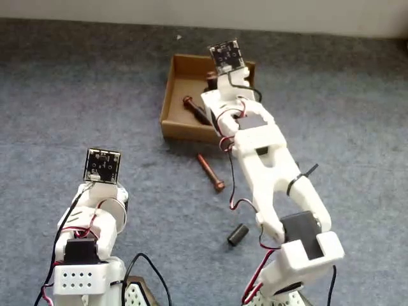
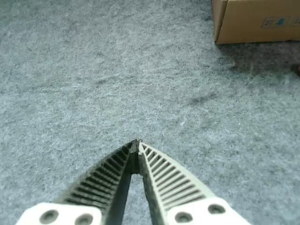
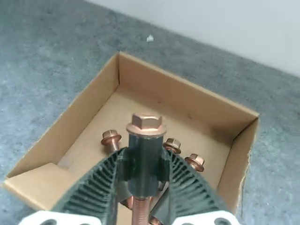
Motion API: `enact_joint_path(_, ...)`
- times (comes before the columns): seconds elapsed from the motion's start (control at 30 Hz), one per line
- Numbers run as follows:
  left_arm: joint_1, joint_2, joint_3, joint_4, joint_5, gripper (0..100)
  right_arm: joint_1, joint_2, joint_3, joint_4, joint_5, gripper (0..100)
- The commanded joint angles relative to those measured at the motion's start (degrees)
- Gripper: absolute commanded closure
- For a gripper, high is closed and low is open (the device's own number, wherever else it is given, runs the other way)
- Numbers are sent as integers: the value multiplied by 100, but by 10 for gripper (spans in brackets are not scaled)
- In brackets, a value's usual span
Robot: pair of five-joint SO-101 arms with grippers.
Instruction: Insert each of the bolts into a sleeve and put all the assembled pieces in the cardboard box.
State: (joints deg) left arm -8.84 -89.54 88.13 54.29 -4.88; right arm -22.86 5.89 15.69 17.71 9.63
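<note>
The left gripper point(image 2: 137, 149) hangs over the carpet point(image 2: 93, 70) well short of the cardboard box point(image 1: 185, 131), its jaws pressed together and empty. A loose black sleeve point(image 1: 238, 235) also lies short of the box, and a bare bolt point(image 1: 210, 171) lies nearer it. Above the box, the right gripper point(image 3: 145, 157) clamps a sleeved bolt point(image 3: 146, 123). More bolts point(image 3: 111, 139) rest inside the box.

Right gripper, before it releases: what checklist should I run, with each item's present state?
1. Seating: held bolt through its sleeve, head on top, shank out below: ok.
2. Grip: right gripper shut on the sleeve: ok.
3. Position: over the cardboard box: ok.
4. Clear landing among assembled pieces inside: cannot tell.
5. Other arm: left gripper shut, above carpet, off the box: ok.
6. Task finished: not ok; loose bolt and loose sleeve lie on carpet.
</note>
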Motion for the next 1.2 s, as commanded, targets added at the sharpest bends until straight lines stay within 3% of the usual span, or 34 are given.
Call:
enact_joint_path(0.0, -66, -48, -22, -105, -44, 989, 57, -110, -426, -189, -70, 925)
enact_joint_path(0.2, -66, -48, -22, -105, -44, 989, 40, -136, -708, 734, -70, 866)
enact_joint_path(0.6, -66, -48, -22, -105, -44, 989, 48, -136, -2677, 4716, -44, 867)
enact_joint_path(1.17, -66, -48, -22, -114, -44, 989, 40, -136, -2809, 8031, -70, 868)
